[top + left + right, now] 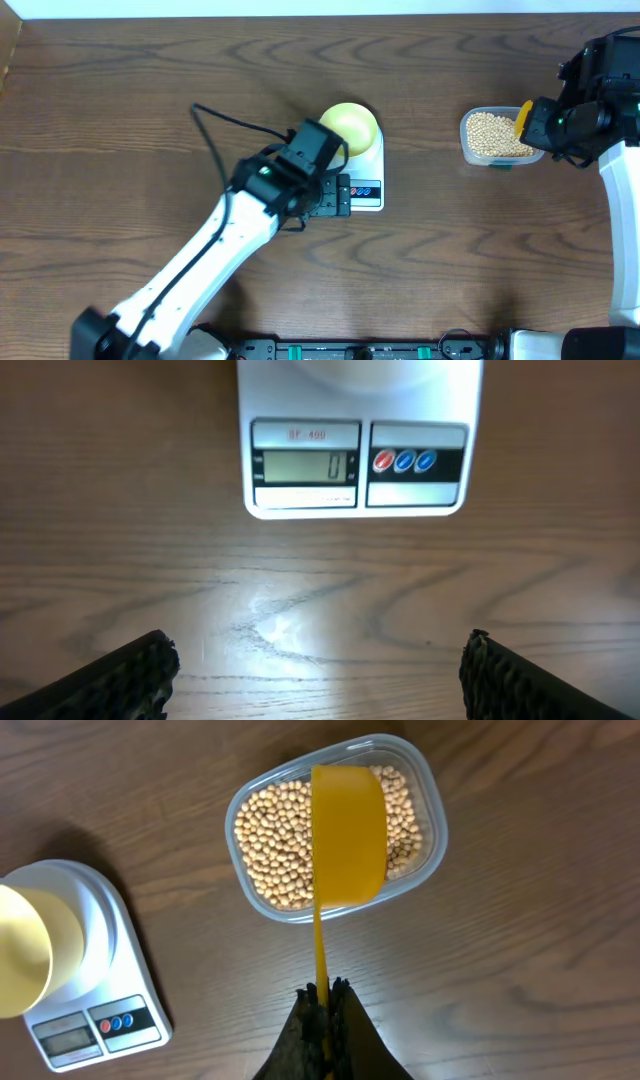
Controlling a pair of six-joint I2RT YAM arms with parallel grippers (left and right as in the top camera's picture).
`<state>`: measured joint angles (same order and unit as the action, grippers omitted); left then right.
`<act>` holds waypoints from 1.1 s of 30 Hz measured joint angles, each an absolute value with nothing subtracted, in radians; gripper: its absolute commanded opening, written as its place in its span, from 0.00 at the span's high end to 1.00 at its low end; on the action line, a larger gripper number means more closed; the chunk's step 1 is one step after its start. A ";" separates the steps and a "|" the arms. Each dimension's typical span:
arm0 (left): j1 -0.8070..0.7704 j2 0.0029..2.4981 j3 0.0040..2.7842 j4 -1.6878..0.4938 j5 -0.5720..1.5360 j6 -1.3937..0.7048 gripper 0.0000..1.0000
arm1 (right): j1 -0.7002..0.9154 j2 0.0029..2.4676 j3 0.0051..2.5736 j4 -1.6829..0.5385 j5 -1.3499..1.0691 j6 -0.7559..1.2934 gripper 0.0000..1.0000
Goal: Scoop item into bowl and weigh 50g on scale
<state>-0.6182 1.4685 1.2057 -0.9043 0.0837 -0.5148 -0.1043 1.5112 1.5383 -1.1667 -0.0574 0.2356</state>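
Observation:
The pale yellow bowl [350, 124] stands on the white scale [366, 188]; the bowl also shows in the right wrist view [22, 950]. In the left wrist view the scale [355, 460] reads 0. My left gripper [318, 670] is open and empty, just in front of the scale's display side. The tan beans [493, 133] fill a clear tub [335, 825] at the right. My right gripper [323, 1000] is shut on the handle of a yellow scoop [347, 830], whose cup is held over the beans [270, 840].
The wooden table [150, 80] stretches round the scale and the tub. A black cable [230, 118] runs from the left arm across the table behind it. A dark rail lies along the front edge.

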 measured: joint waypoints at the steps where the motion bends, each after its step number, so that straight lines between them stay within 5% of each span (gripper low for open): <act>1: -0.624 1.489 1.206 -0.899 0.078 -0.514 0.07 | -0.104 1.511 1.538 -1.166 -0.066 0.233 0.99; 16: -0.639 1.732 1.206 -0.707 0.015 -0.500 0.02 | -0.104 1.511 1.538 -1.170 -0.098 0.217 0.99; 33: -0.639 1.704 1.206 -0.709 0.028 -0.534 0.02 | -0.104 1.511 1.538 -1.183 -0.098 0.193 0.99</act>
<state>-0.6388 1.7042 1.2057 -0.7094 0.0280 -0.5343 -0.1043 1.5112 1.5383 -1.1831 -0.0978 0.1928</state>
